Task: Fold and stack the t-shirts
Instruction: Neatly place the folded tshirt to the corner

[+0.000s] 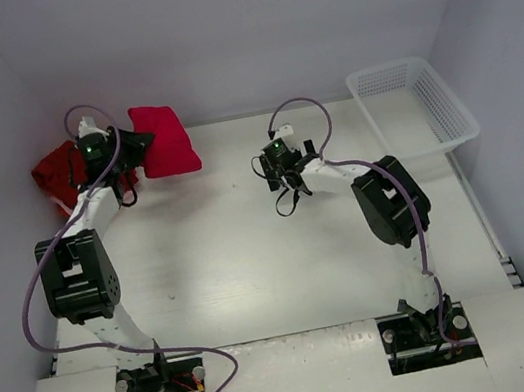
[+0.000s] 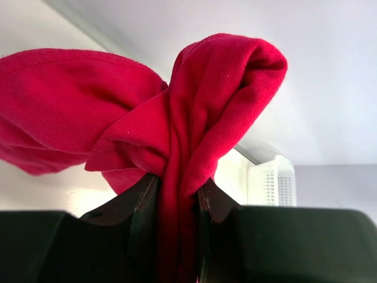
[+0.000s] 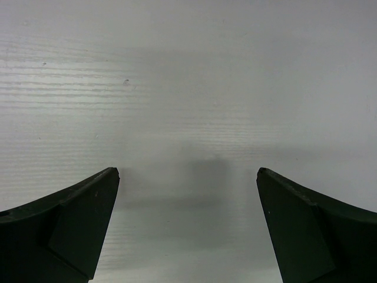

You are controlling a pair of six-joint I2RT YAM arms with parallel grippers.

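Note:
A bright red t-shirt (image 1: 165, 138) hangs bunched in the air at the back left, pinched between the fingers of my left gripper (image 1: 136, 142). In the left wrist view its cloth (image 2: 194, 118) rises in folds out of the shut jaws of that gripper (image 2: 177, 186). A darker red t-shirt (image 1: 60, 171) lies crumpled on the table behind the left arm, partly hidden by it. My right gripper (image 1: 286, 187) hovers over the middle of the table, its jaws wide apart (image 3: 187, 172) with only bare tabletop between them.
A white plastic mesh basket (image 1: 414, 105) stands at the back right corner, also seen past the cloth as the basket (image 2: 270, 180) in the left wrist view. White walls close in the table on the left, back and right.

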